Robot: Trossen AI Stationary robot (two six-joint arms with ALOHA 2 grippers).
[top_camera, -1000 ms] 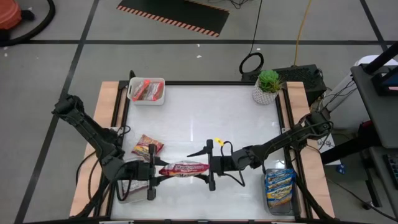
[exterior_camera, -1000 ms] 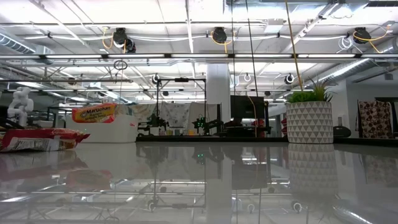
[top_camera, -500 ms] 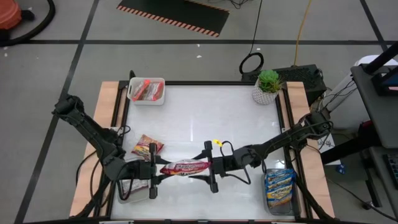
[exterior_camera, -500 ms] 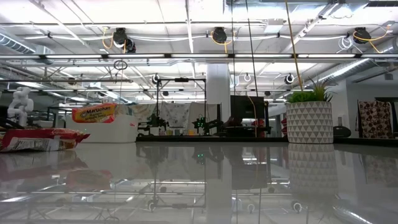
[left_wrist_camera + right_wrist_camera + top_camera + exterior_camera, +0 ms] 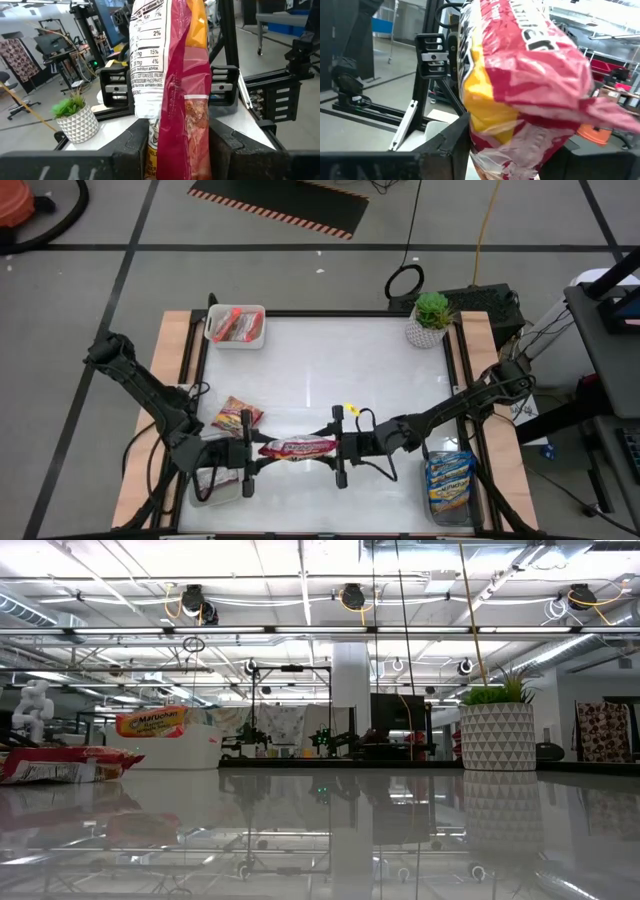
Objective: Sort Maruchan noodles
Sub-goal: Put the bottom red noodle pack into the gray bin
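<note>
A dark red Maruchan noodles packet (image 5: 297, 447) hangs above the table's near middle, stretched between my two grippers. My left gripper (image 5: 245, 452) is shut on its left end and my right gripper (image 5: 339, 448) on its right end. A second packet (image 5: 238, 416) lies flat on the table just beyond the left gripper. Orange-red packets lie in a white bin (image 5: 212, 337) at the far left, and blue ones in a clear bin (image 5: 428, 498) at the near right. Neither gripper shows in the low view. My left gripper pinches the packet's left end (image 5: 172, 142) between its two fingers (image 5: 132, 147), coming level from the table's left. The packet reaches away from it, lifted clear of the table. My right gripper has the packet's right end (image 5: 505, 145) between its two fingers (image 5: 452, 142), coming about level from the table's right. The crumpled wrapper fills the gap and is clear of the table.
A potted plant (image 5: 430, 318) stands at the far right corner. Another clear bin (image 5: 213, 485) sits at the near left under my left arm. Wooden rails (image 5: 176, 370) run along the table's left and right sides. The table's middle and far part is bare.
My right gripper's fingers have closed in on the packet's right end and taken hold of it. My left gripper has kept its hold, and the packet has stayed in the air between the two.
</note>
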